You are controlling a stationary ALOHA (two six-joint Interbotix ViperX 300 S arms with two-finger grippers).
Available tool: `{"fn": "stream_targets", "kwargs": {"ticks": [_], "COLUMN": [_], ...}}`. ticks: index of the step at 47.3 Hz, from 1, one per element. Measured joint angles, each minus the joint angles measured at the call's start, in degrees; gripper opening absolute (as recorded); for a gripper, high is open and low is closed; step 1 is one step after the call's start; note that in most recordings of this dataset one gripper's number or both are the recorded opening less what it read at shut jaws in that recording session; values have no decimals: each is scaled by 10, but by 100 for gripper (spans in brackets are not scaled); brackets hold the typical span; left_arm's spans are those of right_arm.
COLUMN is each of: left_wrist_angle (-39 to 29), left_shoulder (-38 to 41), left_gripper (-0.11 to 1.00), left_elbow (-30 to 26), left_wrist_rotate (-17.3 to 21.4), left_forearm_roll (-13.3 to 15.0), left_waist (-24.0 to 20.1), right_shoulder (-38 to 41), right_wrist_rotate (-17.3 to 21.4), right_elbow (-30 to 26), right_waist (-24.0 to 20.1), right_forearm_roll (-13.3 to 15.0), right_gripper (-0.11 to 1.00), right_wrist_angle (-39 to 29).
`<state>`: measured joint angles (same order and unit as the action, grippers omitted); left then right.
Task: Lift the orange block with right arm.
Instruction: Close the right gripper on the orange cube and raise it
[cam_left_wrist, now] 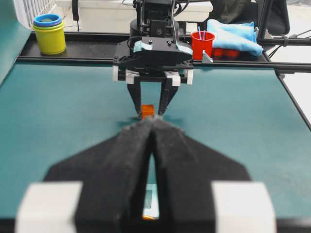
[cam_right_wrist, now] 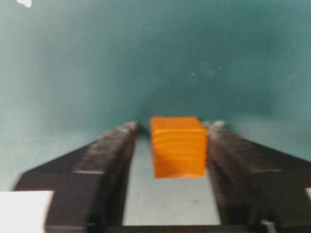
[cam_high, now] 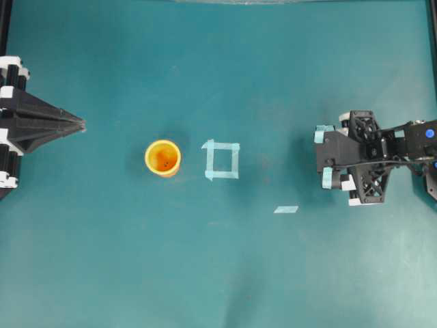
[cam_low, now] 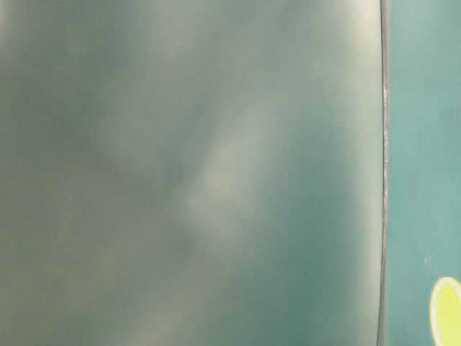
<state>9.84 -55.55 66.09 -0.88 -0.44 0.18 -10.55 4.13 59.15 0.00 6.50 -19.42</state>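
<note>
Between the right pincer's (cam_right_wrist: pixel 170 131) fingers: block (cam_right_wrist: pixel 178 145) sitting on worktop (cam_right_wrist: pixel 73 58) | step: pincer narrowing around block, right finger seemingly touching, left gap showing | next: finishing the squeeze, then raising straight.

- A robotics lab, set up for bench trials: two black robot arms face each other across a teal-covered desk (cam_high: pixel 218 273).
- A black metal frame rail (cam_left_wrist: pixel 73 53) edges the desk, behind the right arm's jaws in the left wrist view.
- Light-blue tape marks lie on the mat: a taped square (cam_high: pixel 222 160) and a loose tape strip (cam_high: pixel 286 209), both ahead of the right jaws.
- Behind those jaws, past the rail, stand stacked yellow and blue cups (cam_left_wrist: pixel 48 31), a red cup (cam_left_wrist: pixel 202 44) and a blue cloth (cam_left_wrist: pixel 232 34).
</note>
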Motion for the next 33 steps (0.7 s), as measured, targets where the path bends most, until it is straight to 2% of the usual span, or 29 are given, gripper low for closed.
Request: {"fn": "stream_targets", "kwargs": {"ticks": [3,13,33], "left_wrist_angle": [0,-4,-5], "left_shoulder": [0,0,1], "left_gripper": [0,0,0], "left_elbow": [0,1,0], "left_wrist_rotate": [0,0,0], "left_forearm_roll": [0,1,0], "left_waist": [0,0,0], "right_shoulder": [-1,-26,-131], "right_wrist_rotate": [0,0,0], "right_elbow": [-1,-15,-49], "right_waist": [0,-1,0], "right_forearm_roll": [1,1,1], "right_gripper": [39,39,39], "right_wrist_angle": [-3,-34,-171]}}
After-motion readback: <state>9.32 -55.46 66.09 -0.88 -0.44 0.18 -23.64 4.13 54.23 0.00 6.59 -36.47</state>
